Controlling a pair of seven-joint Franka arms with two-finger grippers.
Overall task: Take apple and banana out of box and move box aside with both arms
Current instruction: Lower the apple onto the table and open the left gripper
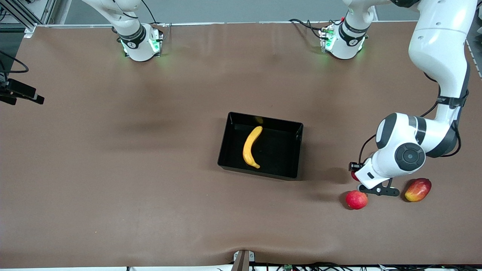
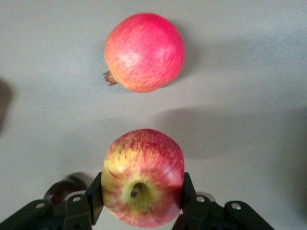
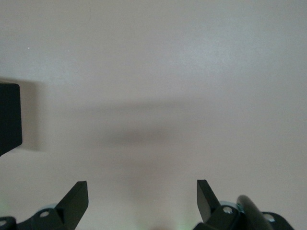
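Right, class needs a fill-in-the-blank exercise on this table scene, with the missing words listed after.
1. The banana lies inside the black ____.
2. The left gripper is shut on the ____.
3. The right gripper is ____ and holds nothing.
4. The box holds ____ fruit.

Missing words: box; apple; open; one

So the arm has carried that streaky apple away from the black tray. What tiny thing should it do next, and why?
Probably lower the apple to the table, then open the left gripper and let go. Its fingers are shut on the apple, which is already outside the box, still well above bare table beside the pink-red fruit, apart from it. The banana lies in the box, and the right gripper waits open over bare table.
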